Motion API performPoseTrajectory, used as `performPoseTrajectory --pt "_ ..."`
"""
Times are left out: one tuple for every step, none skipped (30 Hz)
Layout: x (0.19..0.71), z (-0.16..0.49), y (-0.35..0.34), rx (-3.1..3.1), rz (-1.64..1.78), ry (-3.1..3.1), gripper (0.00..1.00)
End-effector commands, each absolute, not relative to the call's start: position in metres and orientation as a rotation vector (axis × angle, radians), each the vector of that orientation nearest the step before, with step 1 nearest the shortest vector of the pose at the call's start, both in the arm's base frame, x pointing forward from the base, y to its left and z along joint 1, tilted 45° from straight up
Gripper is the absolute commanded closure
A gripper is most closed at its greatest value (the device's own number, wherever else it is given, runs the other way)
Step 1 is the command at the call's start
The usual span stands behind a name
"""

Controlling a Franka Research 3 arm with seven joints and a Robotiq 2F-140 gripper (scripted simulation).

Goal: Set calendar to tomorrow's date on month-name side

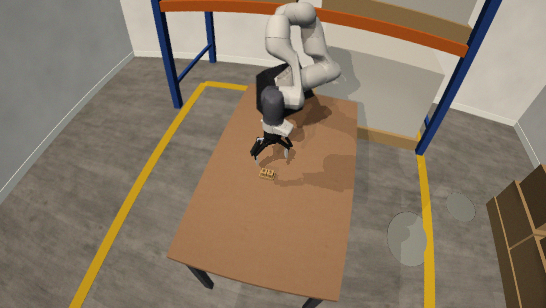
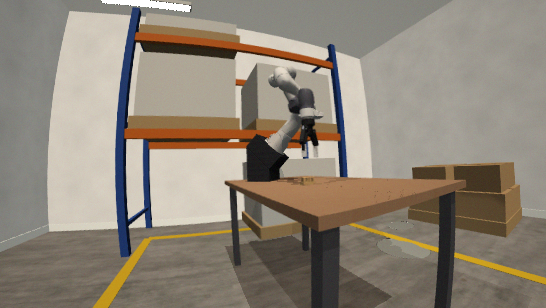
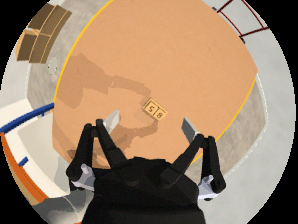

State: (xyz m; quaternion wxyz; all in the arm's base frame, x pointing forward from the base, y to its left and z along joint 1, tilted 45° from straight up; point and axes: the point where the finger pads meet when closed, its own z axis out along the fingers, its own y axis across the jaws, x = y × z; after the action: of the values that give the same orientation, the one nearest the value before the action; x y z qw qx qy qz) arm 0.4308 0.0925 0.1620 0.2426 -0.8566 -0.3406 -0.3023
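Digits reading 5 and 8 mark the paired cubes (image 1: 267,173) (image 2: 306,180) (image 3: 152,108), beneath the widely spread pincer (image 1: 272,157) (image 2: 310,153) (image 3: 151,119).

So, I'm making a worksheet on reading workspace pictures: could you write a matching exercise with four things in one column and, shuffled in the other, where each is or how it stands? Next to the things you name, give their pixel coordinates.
Things
1. black two-finger gripper (image 1: 272,159) (image 2: 310,155) (image 3: 151,119)
2. small light-wood calendar (image 1: 263,177) (image 2: 307,183) (image 3: 155,109)
3. brown rectangular table (image 1: 270,225) (image 2: 350,192) (image 3: 200,50)
4. blue-and-orange storage rack (image 1: 167,55) (image 2: 122,190) (image 3: 25,117)

Places or states
A. against the white wall, behind the arm
B. on the tabletop
C. open, above the tabletop
D. standing on dark legs

Pairs: 1-C, 2-B, 3-D, 4-A
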Motion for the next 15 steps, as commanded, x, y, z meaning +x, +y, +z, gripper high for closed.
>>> performPoseTrajectory --pt "0.4296 0.1582 0.0927 -2.280 -0.879 -1.151 0.00" --pt "0.4298 0.1579 0.0930 -2.272 -0.887 -1.176 0.00" --pt "0.4299 0.1576 0.0933 -2.264 -0.894 -1.201 0.00" --pt "0.4299 0.1575 0.0933 -2.263 -0.896 -1.206 0.00" --pt "0.4302 0.1570 0.0938 -2.248 -0.908 -1.248 0.00" --pt "0.4303 0.1567 0.0940 -2.240 -0.915 -1.270 0.00" --pt "0.4305 0.1564 0.0943 -2.232 -0.922 -1.295 0.00" --pt "0.4305 0.1564 0.0943 -2.232 -0.922 -1.295 0.00" --pt "0.4305 0.1564 0.0943 -2.232 -0.922 -1.295 0.00" --pt "0.4309 0.1555 0.0950 -2.207 -0.941 -1.360 0.00" --pt "0.4310 0.1552 0.0953 -2.198 -0.948 -1.383 0.00" --pt "0.4312 0.1548 0.0956 -2.189 -0.955 -1.407 0.00" --pt "0.4313 0.1545 0.0958 -2.180 -0.961 -1.428 0.00" --pt "0.4315 0.1542 0.0961 -2.169 -0.968 -1.454 0.00" --pt "0.4316 0.1538 0.0964 -2.159 -0.974 -1.476 0.00"
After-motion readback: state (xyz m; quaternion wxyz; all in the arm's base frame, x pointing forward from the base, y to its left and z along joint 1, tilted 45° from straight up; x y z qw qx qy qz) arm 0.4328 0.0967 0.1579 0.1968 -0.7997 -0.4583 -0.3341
